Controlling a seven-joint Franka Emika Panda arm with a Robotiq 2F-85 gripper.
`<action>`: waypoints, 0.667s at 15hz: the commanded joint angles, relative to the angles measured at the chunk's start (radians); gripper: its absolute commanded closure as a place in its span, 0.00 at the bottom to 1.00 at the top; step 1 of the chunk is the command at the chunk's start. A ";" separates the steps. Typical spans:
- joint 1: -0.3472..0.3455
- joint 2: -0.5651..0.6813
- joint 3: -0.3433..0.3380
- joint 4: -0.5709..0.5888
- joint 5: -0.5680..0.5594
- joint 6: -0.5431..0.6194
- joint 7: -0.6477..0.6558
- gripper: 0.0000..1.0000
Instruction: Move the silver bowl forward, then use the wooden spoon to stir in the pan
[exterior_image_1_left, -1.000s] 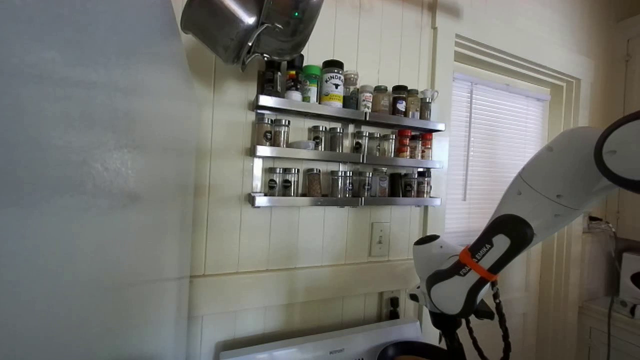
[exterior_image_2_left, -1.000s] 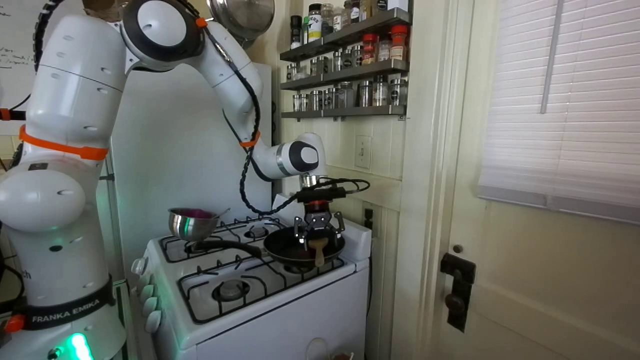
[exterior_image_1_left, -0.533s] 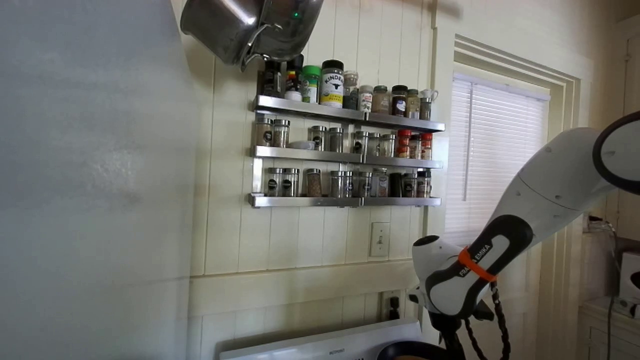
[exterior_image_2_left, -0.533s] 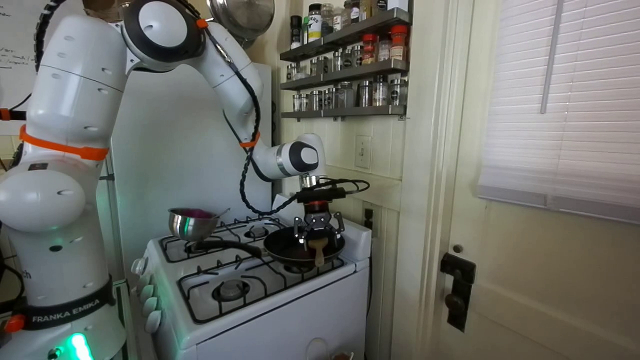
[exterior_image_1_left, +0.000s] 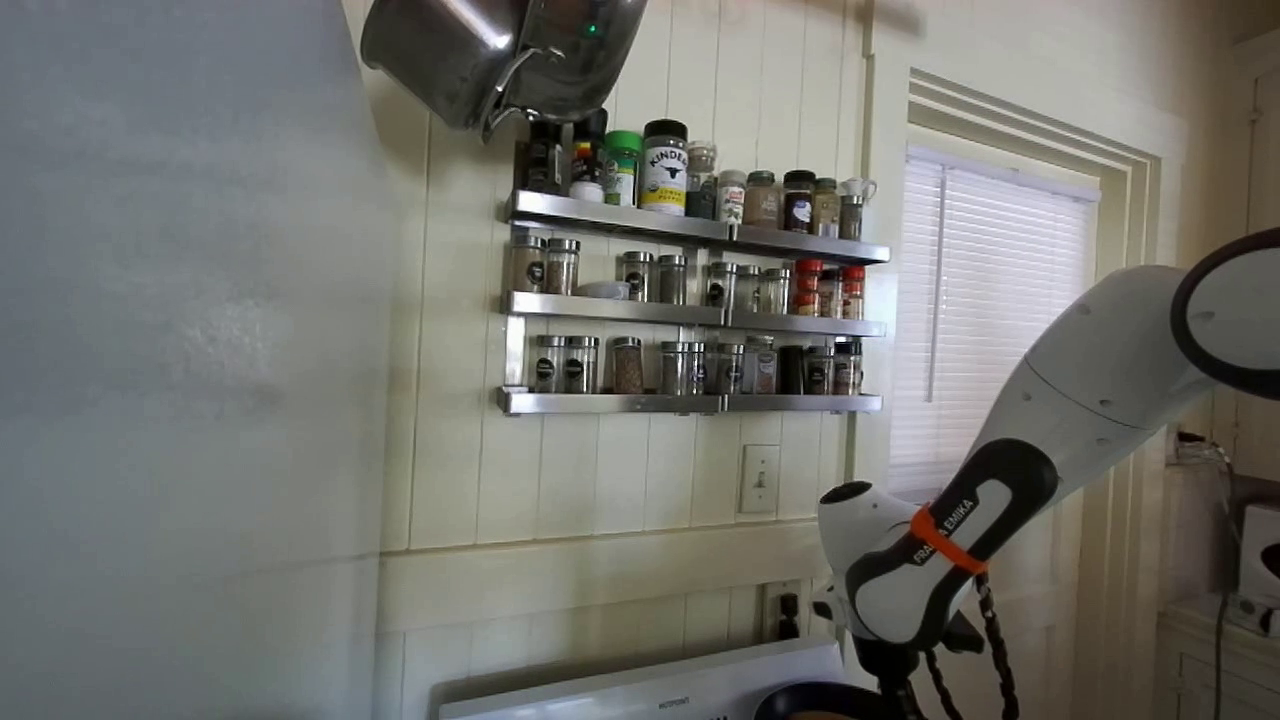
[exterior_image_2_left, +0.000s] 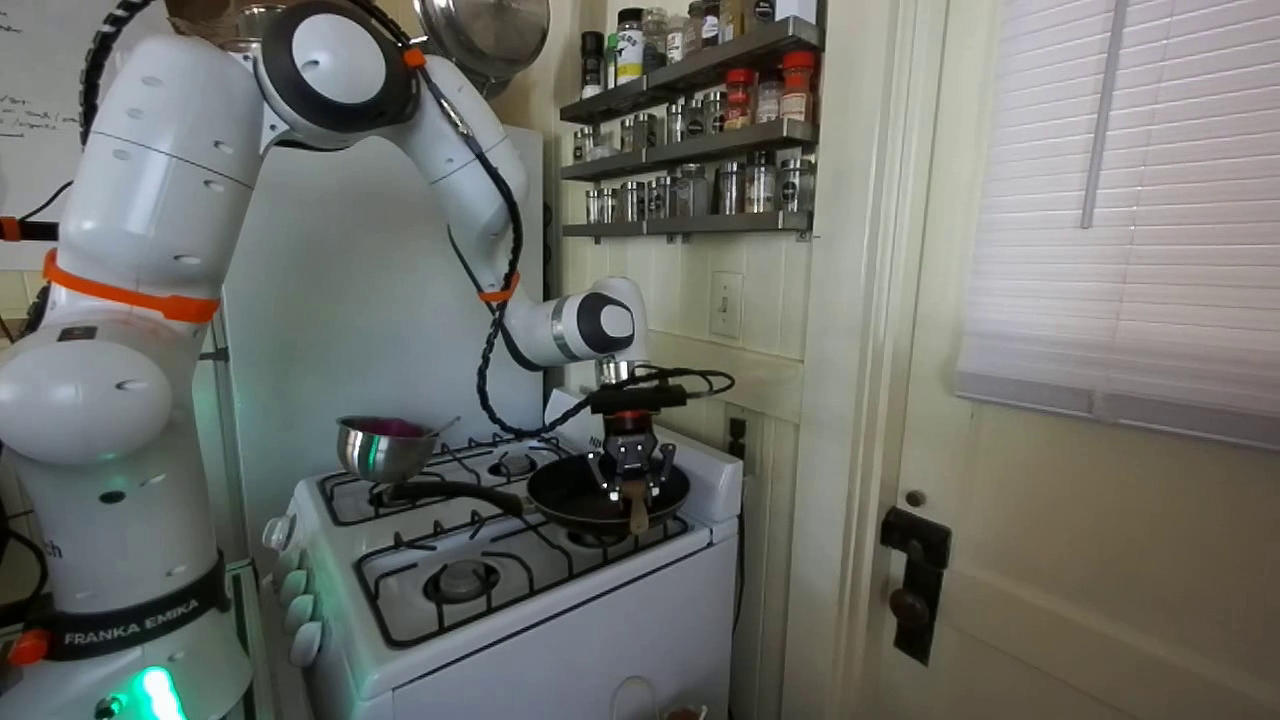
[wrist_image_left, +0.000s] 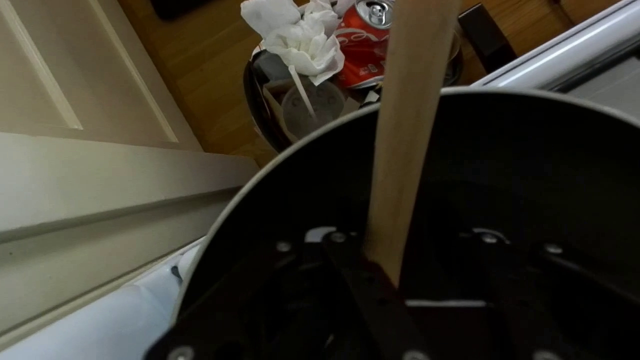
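The silver bowl (exterior_image_2_left: 378, 455) sits at the far-left part of the stove in an exterior view, with something purplish in it and a thin utensil leaning out. A black pan (exterior_image_2_left: 560, 492) rests on the grate near the stove's back. My gripper (exterior_image_2_left: 635, 492) points down into the pan, its fingers on either side of the wooden spoon (exterior_image_2_left: 639, 515). In the wrist view the spoon's handle (wrist_image_left: 406, 130) runs up past the pan's rim. One finger lies close against the handle, while a dark gap separates it from the opposite finger. The spoon's other end is hidden behind the gripper.
The pan's handle (exterior_image_2_left: 460, 490) reaches toward the bowl. Behind the pan rises the stove's back panel (exterior_image_2_left: 705, 465), with spice shelves (exterior_image_2_left: 690, 150) above. In the wrist view, a bin with tissue (wrist_image_left: 302, 37) and a red can (wrist_image_left: 362, 45) stands below the stove's edge.
My gripper's jaws have drawn inward from a wide stance, coming nearer the spoon. The arm has dipped slightly lower. Bowl and pan have stayed put.
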 joint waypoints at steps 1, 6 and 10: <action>0.008 0.004 0.000 0.013 -0.029 -0.019 0.029 0.87; 0.016 -0.010 -0.004 0.013 -0.058 -0.022 0.056 0.95; 0.043 -0.077 -0.025 -0.032 -0.195 -0.043 0.121 0.95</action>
